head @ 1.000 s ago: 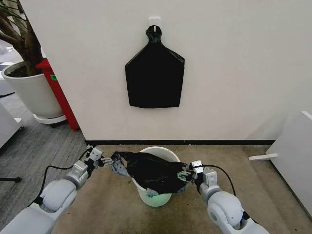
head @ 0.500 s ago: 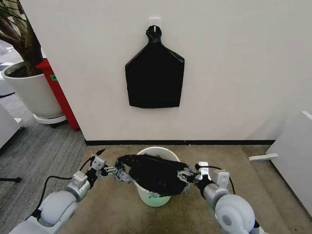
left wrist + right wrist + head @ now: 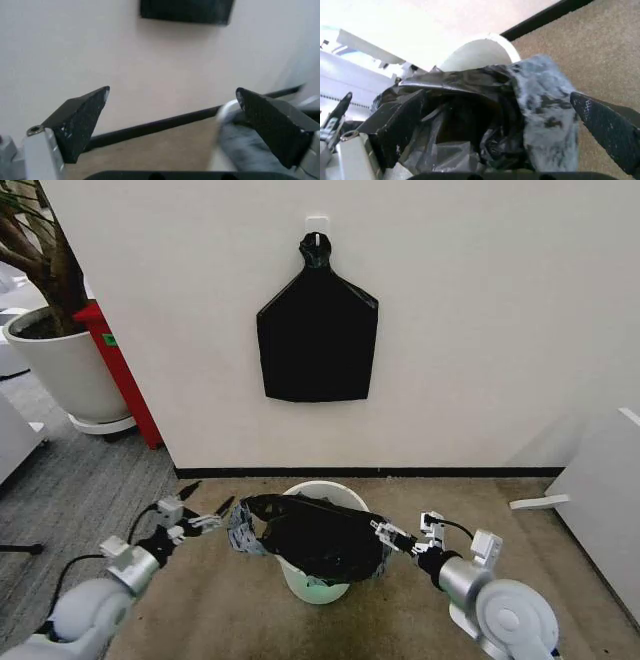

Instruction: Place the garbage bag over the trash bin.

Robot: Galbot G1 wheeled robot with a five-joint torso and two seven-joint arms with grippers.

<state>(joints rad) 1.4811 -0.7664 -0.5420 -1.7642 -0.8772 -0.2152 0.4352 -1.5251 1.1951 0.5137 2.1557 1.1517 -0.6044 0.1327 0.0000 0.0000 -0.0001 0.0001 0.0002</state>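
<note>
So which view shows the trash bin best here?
The head view: the trash bin shows whole, the garbage bag draped over its mouth. The right wrist view gives only the rim behind the bag, close up. The left wrist view catches a blurred sliver beside one finger.

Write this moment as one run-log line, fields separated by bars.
left gripper: open, beside bin | right gripper: open, beside bin | glossy black plastic garbage bag: draped over round cream-white plastic trash bin, released

The brown carpet floor carries the trash bin, standing upright near the wall's black baseboard.
</note>
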